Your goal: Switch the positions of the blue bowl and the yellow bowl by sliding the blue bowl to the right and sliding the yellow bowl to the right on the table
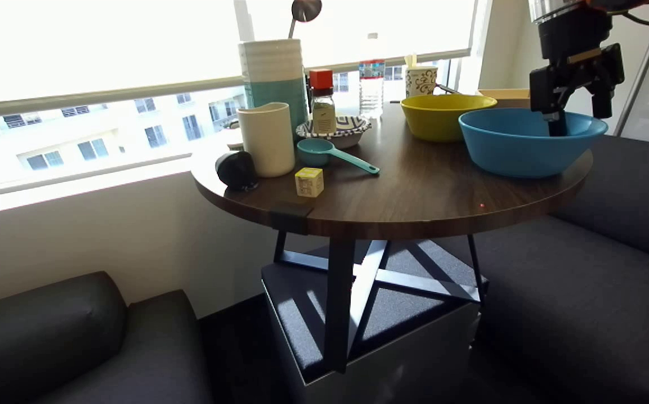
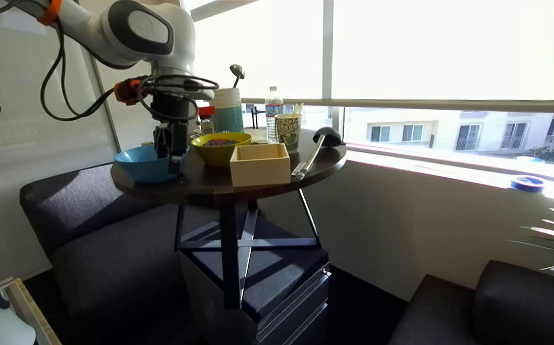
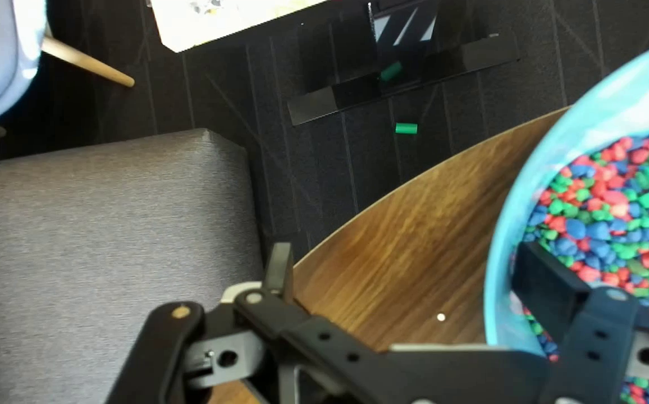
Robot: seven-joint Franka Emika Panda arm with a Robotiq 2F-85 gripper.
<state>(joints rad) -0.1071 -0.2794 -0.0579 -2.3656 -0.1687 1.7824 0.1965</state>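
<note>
Two fingers [image 3: 549, 283], wide apart, one inside the blue bowl [image 1: 526, 154], one outside, contact unclear

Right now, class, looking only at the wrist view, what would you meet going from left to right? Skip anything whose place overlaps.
Grey seat → one gripper finger → the lower green piece → a small white spot on the table → the blue bowl.
</note>
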